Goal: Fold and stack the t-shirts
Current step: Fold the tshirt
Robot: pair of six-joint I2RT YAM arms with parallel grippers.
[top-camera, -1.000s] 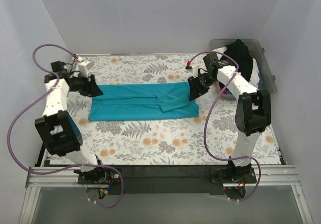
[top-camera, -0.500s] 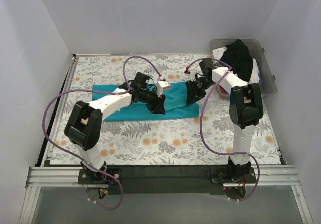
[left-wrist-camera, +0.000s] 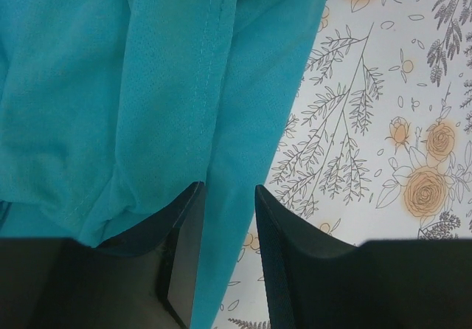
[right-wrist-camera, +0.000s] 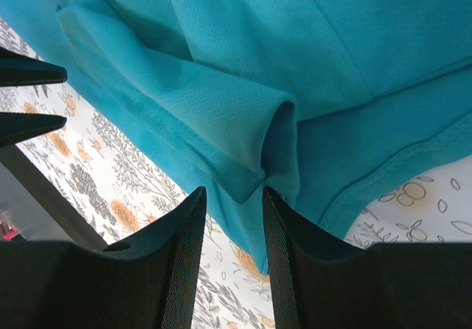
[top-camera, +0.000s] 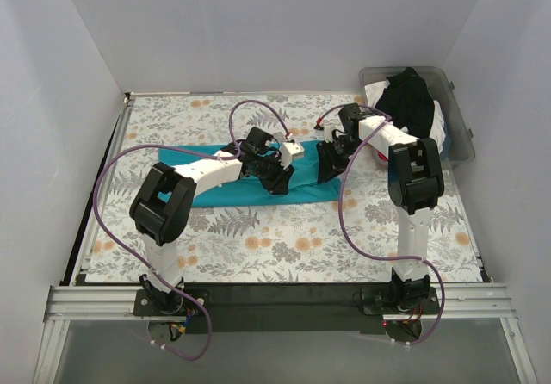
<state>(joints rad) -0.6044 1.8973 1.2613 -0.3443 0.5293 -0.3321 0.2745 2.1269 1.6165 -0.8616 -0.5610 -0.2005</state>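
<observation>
Teal t-shirt [top-camera: 301,190] was the only shirt out on the table [top-camera: 258,246], lying across the middle of the floral cloth. Big change from a second earlier: the left arm had been parked way out at the shirt's left end, and by this frame it had swung right across so the left tool [top-camera: 277,180] sat near the middle of the shirt, close to the right tool [top-camera: 327,167]. But it looked like the left end was still lying flat at the left, i.e. the crosswise fold was not begun yet. A strip of teal still showed out to the left behind the arm, so I wouldn't have called the fold begun.

In the left wrist view the fingers [left-wrist-camera: 181,233] were nearly together with teal cloth running down between them, so I read that as part open above the shirt, not pinching it. Same deal on the right: its fingers [right-wrist-camera: 284,255] had a bunched fold of teal dipping into the narrow gap, part open over the shirt's right end. The right tool had moved down a bit.

Count-wise:
- one teal shirt on the table
- one clear bin [top-camera: 463,130] at the back right
- one black t-shirt [top-camera: 409,100] draped on top of that bin
- some whitish cloth [top-camera: 437,126] under it, couldn't tell how many shirts
- two arms, two tools

No stack of folded shirts showed anywhere, so I'd say the job was early on.
</observation>
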